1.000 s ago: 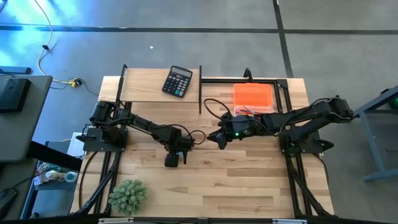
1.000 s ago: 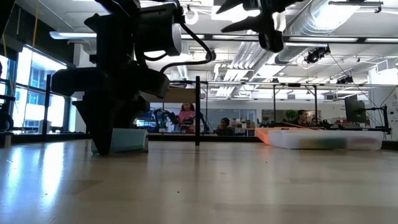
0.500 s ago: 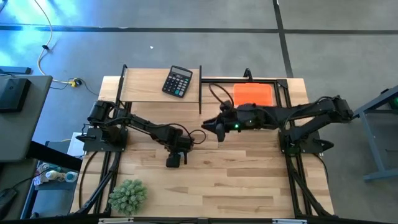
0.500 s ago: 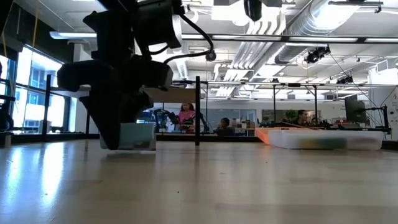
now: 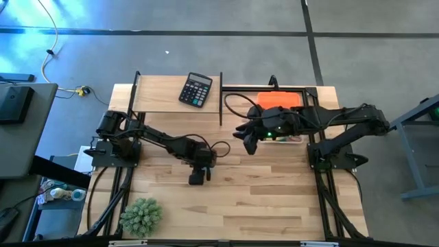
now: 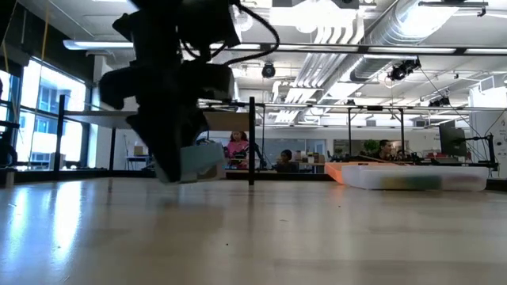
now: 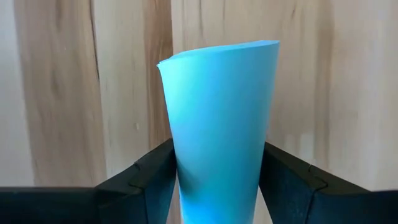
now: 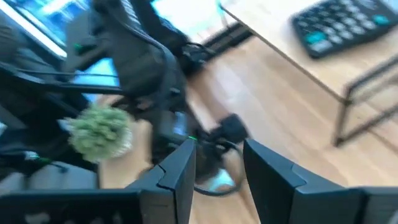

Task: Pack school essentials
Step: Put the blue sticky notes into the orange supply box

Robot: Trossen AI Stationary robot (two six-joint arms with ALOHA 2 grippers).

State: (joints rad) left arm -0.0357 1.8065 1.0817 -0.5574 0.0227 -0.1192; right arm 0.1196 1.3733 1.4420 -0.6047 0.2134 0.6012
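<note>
A pale blue note pad (image 7: 217, 124) sits between the fingers of my left gripper (image 5: 199, 175), which is shut on it at mid-table. From above, the gripper hides the pad. The low view shows the pad (image 6: 200, 161) tilted beside the dark fingers. My right gripper (image 5: 247, 143) hangs high over the table's middle right, next to the orange-lidded case (image 5: 278, 104). It is open, with nothing between its fingers (image 8: 177, 171). Other school essentials do not show loose on the table. My left gripper pinches the note pad between its two fingers (image 7: 152, 180), one on each of two opposite side edges (image 7: 180, 168). The fingers come steeply from above. The pad's free end (image 6: 212, 155) is tilted up off the table. The finger hides its lower end.
A black calculator (image 5: 196, 90) lies on the raised shelf at the far edge, beside a thin upright post (image 5: 221, 103). A spiky green plant (image 5: 140, 215) stands at the near left. The clear case with the orange lid (image 6: 412, 176) sits at the far right.
My left gripper has shifted a little toward the table's right and tipped, taking the note pad along. The pad lay flat on the table and now tilts with one end raised. My right gripper has risen, rolled, and left the low view.
</note>
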